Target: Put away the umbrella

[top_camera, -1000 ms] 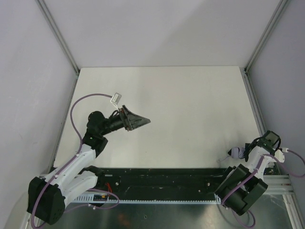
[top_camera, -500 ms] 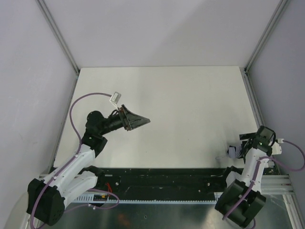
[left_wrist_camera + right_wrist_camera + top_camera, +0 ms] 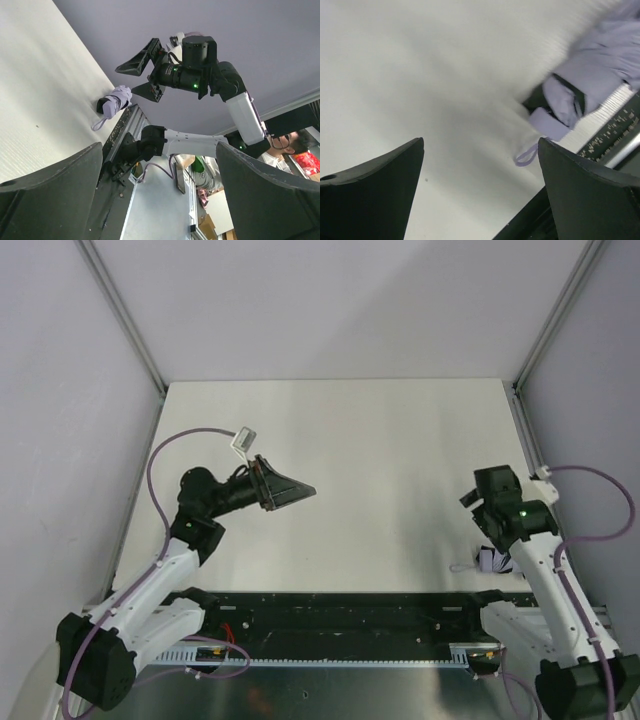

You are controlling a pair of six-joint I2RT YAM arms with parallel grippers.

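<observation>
The umbrella [image 3: 494, 560] lies folded at the table's near right edge, lavender-grey, with its loop strap [image 3: 460, 567] pointing left. It also shows in the left wrist view [image 3: 114, 103] and in the right wrist view [image 3: 592, 82], with its pale handle [image 3: 548, 123] and strap [image 3: 526, 154]. My right gripper [image 3: 472, 496] hangs open and empty above the table, up and to the far side of the umbrella, not touching it; it shows open in the left wrist view [image 3: 142, 70]. My left gripper [image 3: 305, 492] is open and empty over the table's left half, far from the umbrella.
A black rail [image 3: 340, 615] runs along the table's near edge, right beside the umbrella. Grey walls with metal corner posts [image 3: 120, 315] close in the table on three sides. Lavender cables [image 3: 165, 455] loop off both arms.
My right arm has risen from low beside the umbrella and swung up and toward the table's far side. The umbrella stays on the table. The left arm has barely moved.
</observation>
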